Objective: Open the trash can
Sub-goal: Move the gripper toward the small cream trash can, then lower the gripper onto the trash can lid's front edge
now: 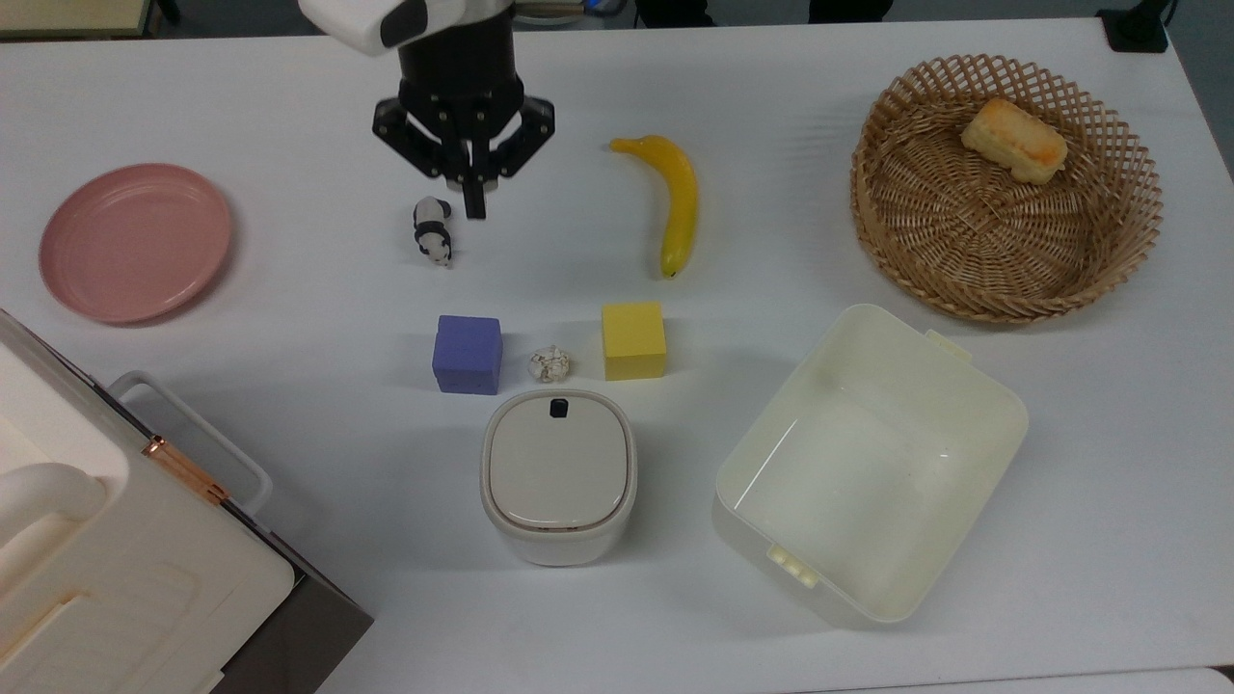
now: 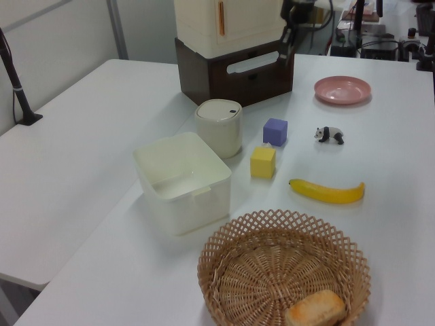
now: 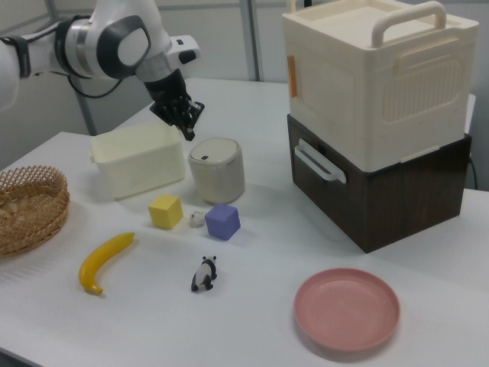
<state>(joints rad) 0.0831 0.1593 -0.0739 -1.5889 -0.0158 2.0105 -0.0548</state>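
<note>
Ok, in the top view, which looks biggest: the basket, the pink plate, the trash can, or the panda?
Largest to smallest, as they look in the top view:
1. basket
2. pink plate and trash can, too close to rank; the can also stands taller, nearer the camera
3. panda

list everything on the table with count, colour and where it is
trash can: 1, off-white, lid shut, top view's lower middle
tub: 1, cream, right of trash can
basket: 1, wicker, top view's upper right
bread: 1, golden, in basket
banana: 1, yellow, centre
yellow cube: 1
purple cube: 1
white lump: 1, between cubes
panda: 1, black-white
plate: 1, pink, top view's left
box: 1, white on brown base, top view's lower left
gripper: 1, black, shut, beside panda
</note>
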